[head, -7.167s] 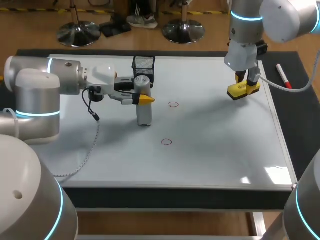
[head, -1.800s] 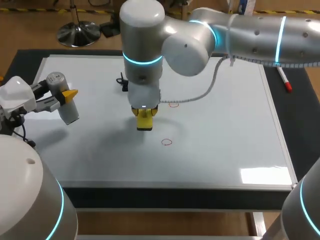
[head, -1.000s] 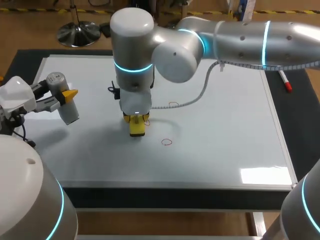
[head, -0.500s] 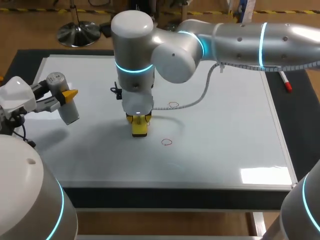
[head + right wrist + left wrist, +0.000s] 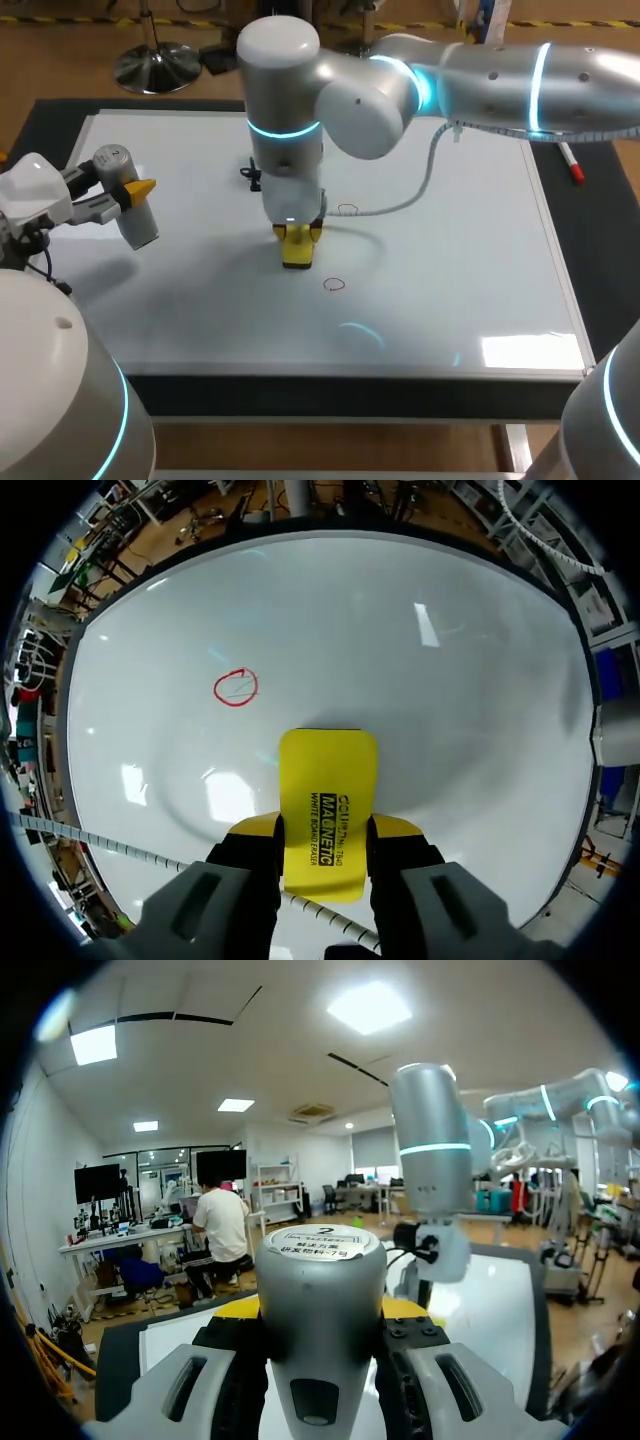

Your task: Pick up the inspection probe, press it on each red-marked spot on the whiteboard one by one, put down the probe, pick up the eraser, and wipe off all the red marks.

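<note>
My right arm reaches in over the middle of the whiteboard (image 5: 450, 300), its gripper (image 5: 297, 243) shut on the yellow eraser (image 5: 298, 250), which points down at the board. Two small red circles show: one (image 5: 347, 210) just right of the wrist, another (image 5: 334, 284) in front of the eraser. In the right wrist view the eraser (image 5: 328, 800) sits between the fingers of the gripper (image 5: 322, 835), with one red circle (image 5: 236, 687) a little ahead of it. At the far left my left gripper (image 5: 128, 198) is shut on the grey probe (image 5: 135, 218); in its wrist view the probe (image 5: 320, 1300) fills the gripper (image 5: 322, 1312).
A red marker (image 5: 570, 160) lies on the dark mat beyond the board's right edge. The right arm's cable (image 5: 400, 195) hangs over the board's middle. The board's right half and front are bare white surface.
My right arm has carried the eraser left from the board's right side toward its middle, closer to both red circles. The left arm and the probe have moved left and up.
</note>
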